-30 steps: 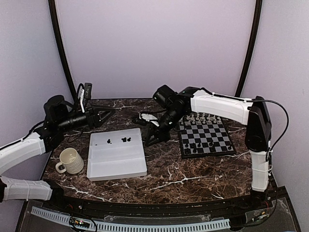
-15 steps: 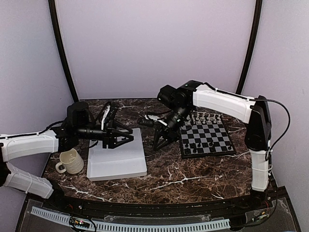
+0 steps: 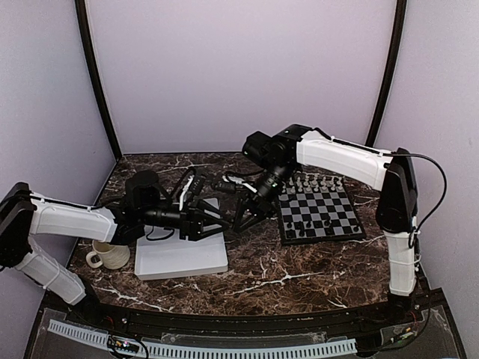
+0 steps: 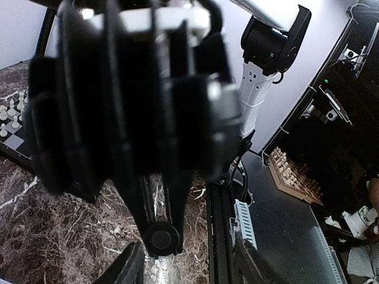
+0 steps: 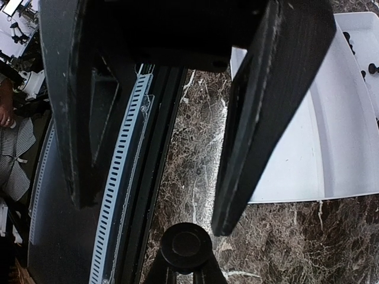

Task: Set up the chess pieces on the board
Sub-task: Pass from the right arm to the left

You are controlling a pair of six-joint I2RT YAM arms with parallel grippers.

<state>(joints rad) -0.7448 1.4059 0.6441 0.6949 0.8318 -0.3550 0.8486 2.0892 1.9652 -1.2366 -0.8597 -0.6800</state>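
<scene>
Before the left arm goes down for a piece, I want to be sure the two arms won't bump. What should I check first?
1. The left gripper is over the white tray: ok.
2. Its jaws stand apart with nothing between them: ok, as far as the views show.
3. There are black chess pieces in the tray to pick: ok.
4. There is room between the left gripper and the right gripper: not ok, they are close together at the tray's right edge.
5. The right gripper is shut on a piece: cannot tell.
6. The chessboard has free squares: ok, its middle rows are bare.
</scene>
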